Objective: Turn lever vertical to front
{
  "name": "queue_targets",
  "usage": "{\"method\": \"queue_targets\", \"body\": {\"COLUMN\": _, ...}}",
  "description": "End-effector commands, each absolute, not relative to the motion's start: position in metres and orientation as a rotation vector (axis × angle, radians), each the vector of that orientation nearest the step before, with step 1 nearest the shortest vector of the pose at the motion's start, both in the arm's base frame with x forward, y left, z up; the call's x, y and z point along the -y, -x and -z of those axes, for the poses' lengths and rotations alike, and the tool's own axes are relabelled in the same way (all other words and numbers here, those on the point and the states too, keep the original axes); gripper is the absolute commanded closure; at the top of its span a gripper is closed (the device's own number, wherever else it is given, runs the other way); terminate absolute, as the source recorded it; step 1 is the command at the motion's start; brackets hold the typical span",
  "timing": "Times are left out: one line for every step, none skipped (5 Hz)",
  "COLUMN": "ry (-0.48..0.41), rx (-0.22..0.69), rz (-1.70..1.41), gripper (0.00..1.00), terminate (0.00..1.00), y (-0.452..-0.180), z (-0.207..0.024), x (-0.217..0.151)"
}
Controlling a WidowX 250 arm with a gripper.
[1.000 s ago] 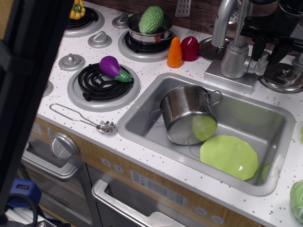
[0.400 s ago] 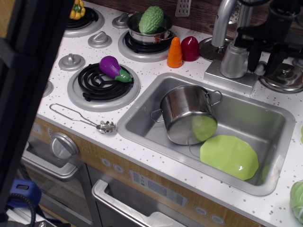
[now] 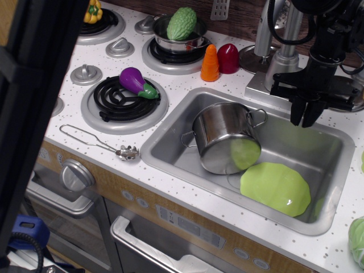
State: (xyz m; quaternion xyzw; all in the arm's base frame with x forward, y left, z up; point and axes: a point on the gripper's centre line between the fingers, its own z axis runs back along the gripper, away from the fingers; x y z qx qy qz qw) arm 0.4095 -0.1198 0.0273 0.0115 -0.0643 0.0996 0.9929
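The silver faucet body (image 3: pixel 281 66) stands on its base plate behind the sink (image 3: pixel 170 149). The lever is hidden behind my black gripper (image 3: pixel 302 119), which hangs just right of the faucet body. The gripper points down over the sink's back rim. Its two fingers (image 3: pixel 296 111) stand nearly together with only a thin gap, and nothing shows between the tips. I cannot tell whether the gripper touches the lever.
In the sink a steel pot (image 3: pixel 226 136) lies tilted beside a green plate (image 3: pixel 276 187). An orange carrot (image 3: pixel 210 63) and a red piece (image 3: pixel 228 58) stand left of the faucet. A purple eggplant (image 3: pixel 137 82) lies on the burner, and a metal spoon (image 3: pixel 126 151) lies near the counter's front edge.
The gripper has come down and forward from above the lever to the sink's back rim. Its fingers have drawn closer together. The lever, seen jutting right before, is now hidden.
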Motion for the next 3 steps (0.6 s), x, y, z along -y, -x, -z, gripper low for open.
{"method": "queue_targets", "body": {"ry": -0.059, "rx": 0.235, "rz": -0.151, "gripper": 0.0, "terminate": 0.0, "y": -0.4232, "z": -0.0815, "x": 0.1329}}
{"method": "queue_targets", "body": {"ry": -0.095, "rx": 0.249, "rz": -0.121, "gripper": 0.0, "terminate": 0.0, "y": -0.4244, "z": -0.0895, "x": 0.1347}}
{"method": "queue_targets", "body": {"ry": -0.089, "rx": 0.275, "rz": -0.07, "gripper": 0.0, "terminate": 1.0, "y": -0.4237, "z": -0.0899, "x": 0.1346}}
